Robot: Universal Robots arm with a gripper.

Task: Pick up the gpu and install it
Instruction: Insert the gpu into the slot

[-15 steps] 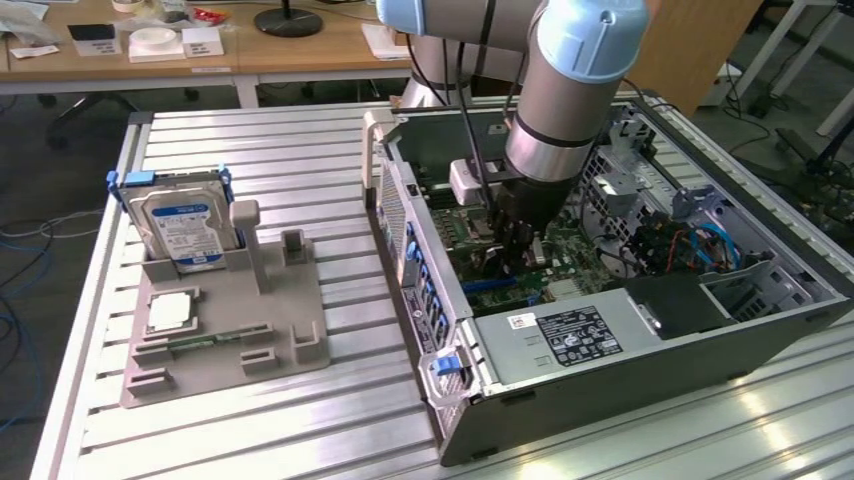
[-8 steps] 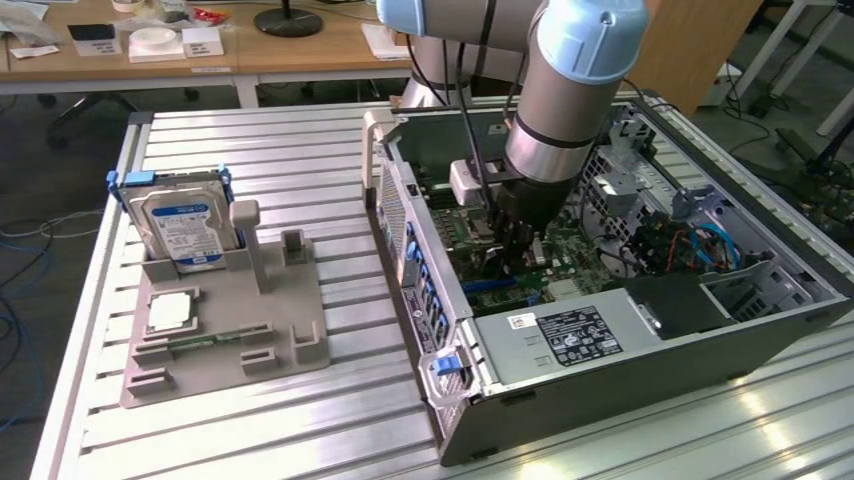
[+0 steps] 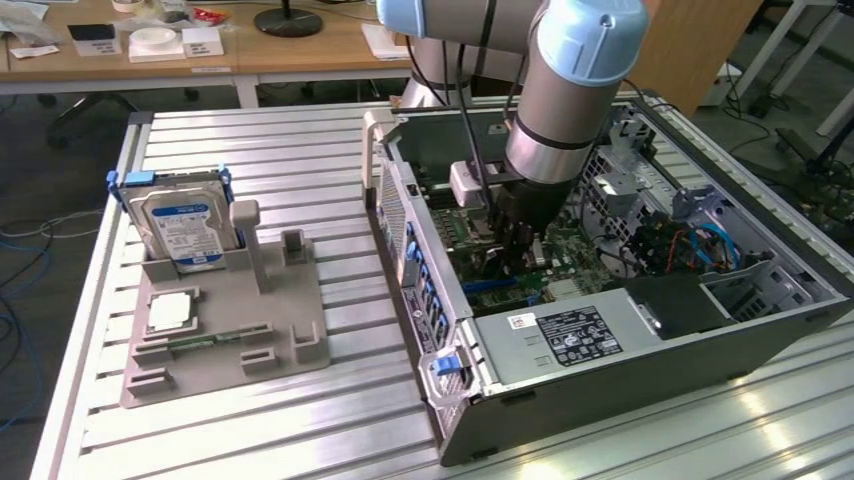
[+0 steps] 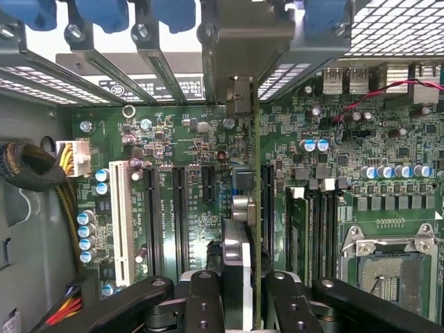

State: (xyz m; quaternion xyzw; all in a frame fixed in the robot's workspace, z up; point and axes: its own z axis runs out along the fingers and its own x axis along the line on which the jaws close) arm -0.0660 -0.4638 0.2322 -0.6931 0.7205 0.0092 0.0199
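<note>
Gripper (image 4: 244, 295) clamps gpu (image 4: 255, 208) edge-on over mobo (image 4: 180, 146) in PC case (image 3: 747, 345).

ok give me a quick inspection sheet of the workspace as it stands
surface: ribbed metal table, grey parts holder on it
job's things: gpu held edge-on above the motherboard slots, inside the open computer case
clutter: hard drive upright in the holder, processor chip flat in it
gripper: gripper shut on the gpu, down inside the case
cables: black sleeved bundle by the motherboard, blue cables in the case
surroundings: wooden desk behind, floor cables beside the table
</note>
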